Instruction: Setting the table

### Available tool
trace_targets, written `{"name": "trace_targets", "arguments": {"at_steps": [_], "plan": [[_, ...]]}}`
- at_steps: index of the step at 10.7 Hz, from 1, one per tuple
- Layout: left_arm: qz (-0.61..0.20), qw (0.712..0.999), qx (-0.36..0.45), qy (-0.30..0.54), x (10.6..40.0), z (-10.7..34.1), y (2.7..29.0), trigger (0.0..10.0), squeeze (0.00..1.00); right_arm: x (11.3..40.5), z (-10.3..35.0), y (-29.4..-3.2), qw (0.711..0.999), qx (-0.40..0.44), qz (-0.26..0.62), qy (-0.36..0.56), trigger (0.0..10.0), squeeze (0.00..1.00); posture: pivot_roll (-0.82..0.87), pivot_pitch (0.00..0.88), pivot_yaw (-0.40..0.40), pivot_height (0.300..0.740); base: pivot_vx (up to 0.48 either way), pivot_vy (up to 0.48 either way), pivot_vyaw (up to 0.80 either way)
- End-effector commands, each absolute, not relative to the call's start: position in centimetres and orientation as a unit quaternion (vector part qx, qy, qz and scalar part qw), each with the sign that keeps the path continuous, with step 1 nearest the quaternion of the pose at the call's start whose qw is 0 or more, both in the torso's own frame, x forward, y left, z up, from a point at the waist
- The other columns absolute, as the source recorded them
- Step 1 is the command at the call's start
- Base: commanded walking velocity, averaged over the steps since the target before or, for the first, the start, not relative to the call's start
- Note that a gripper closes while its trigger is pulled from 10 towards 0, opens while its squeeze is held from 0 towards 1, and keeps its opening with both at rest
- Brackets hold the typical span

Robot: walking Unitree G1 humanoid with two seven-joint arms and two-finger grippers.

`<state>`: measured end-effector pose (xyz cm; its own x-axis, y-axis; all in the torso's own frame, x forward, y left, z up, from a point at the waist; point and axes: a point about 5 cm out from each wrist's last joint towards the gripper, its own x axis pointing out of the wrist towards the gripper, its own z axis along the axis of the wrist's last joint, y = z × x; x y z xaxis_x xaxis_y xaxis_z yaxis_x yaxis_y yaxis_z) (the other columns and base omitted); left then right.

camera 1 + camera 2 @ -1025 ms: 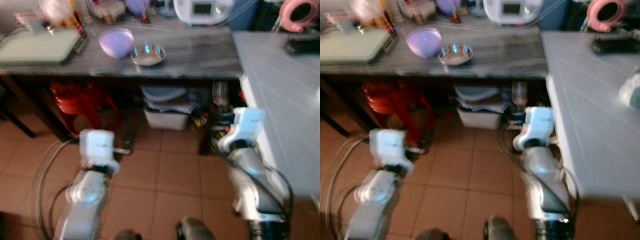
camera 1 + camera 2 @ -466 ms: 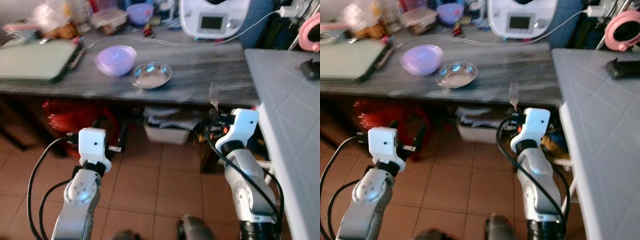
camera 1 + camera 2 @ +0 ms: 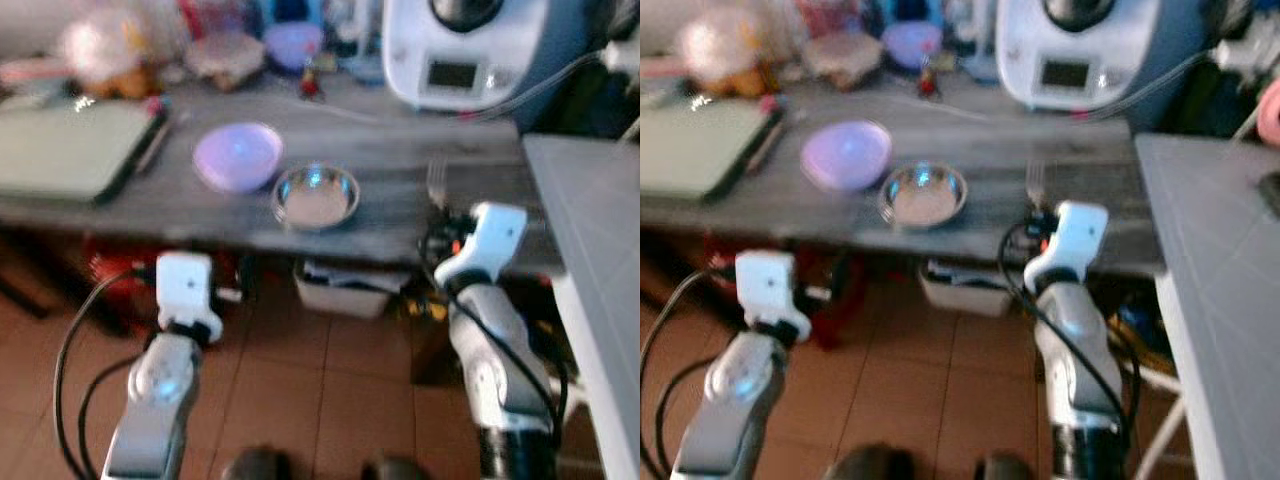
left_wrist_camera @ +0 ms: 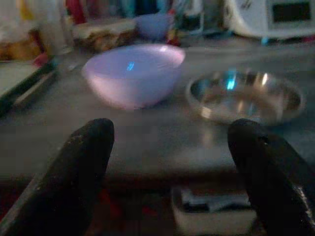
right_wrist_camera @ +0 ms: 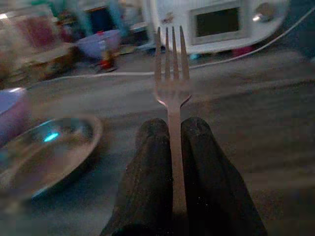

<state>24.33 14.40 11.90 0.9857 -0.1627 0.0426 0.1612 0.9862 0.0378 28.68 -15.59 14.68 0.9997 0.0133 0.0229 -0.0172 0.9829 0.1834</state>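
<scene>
A metal fork [image 5: 172, 83] stands upright between the fingers [image 5: 147, 162] of my right gripper [image 3: 437, 215], which is shut on its handle; the tines [image 3: 436, 180] rise over the front edge of the dark grey table [image 3: 400, 160]. A shallow steel bowl [image 3: 316, 195] sits on the table left of the fork, and a lilac bowl [image 3: 238, 155] sits beside it. My left gripper [image 4: 172, 147] is open, its fingers [image 4: 86, 157] wide apart, held low in front of the table edge and facing both bowls.
A white kitchen appliance [image 3: 465, 50] with a cable stands at the back of the table, among food containers and a small purple bowl [image 3: 295, 45]. A grey-green board [image 3: 70, 150] lies at the left. A light grey counter [image 3: 595, 230] runs along my right. Bins sit under the table.
The view has risen and closed in on the table. My right gripper with the fork has come up to the table's front edge; the left arm has kept its pose.
</scene>
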Motion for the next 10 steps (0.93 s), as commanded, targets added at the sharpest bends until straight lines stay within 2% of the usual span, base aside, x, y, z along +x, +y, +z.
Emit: {"name": "trace_targets", "arguments": {"at_steps": [1, 2, 4, 6, 10], "plan": [[-0.089, 0.995, 0.019, -0.031, 24.3, 12.3, 14.2, 10.0, 0.0, 28.9, 14.8, -16.2, 0.996, 0.09, -0.007, -0.012, 10.0, 0.0, -0.01, 0.093, 0.042, 0.74, 0.461, 0.0, 0.0], [-0.098, 0.994, 0.026, -0.034, 24.4, 12.6, 14.0, 10.0, 0.0, 29.0, 14.8, -16.4, 0.995, 0.096, -0.019, -0.011, 10.0, 0.0, 0.0, 0.101, 0.038, 0.74, 0.341, 0.0, 0.0], [-0.119, 0.991, 0.028, -0.051, 24.4, 13.5, 13.6, 10.0, 0.0, 29.7, 14.7, -16.9, 0.993, 0.106, -0.044, 0.001, 10.0, 0.0, 0.01, 0.106, 0.037, 0.74, 0.0, 0.0, 0.0], [-0.098, 0.994, 0.028, -0.038, 23.7, 12.8, 14.4, 10.0, 0.0, 30.1, 13.9, -17.2, 0.989, 0.132, -0.065, 0.026, 10.0, 0.0, 0.0, 0.12, 0.034, 0.74, 0.0, 0.0, 0.0], [-0.083, 0.996, 0.023, -0.015, 22.5, 11.9, 14.8, 10.0, 0.0, 30.4, 11.9, -14.3, 0.982, 0.168, -0.032, 0.084, 10.0, 0.0, 0.02, 0.132, 0.032, 0.74, 0.0, 0.0, 0.0]]}}
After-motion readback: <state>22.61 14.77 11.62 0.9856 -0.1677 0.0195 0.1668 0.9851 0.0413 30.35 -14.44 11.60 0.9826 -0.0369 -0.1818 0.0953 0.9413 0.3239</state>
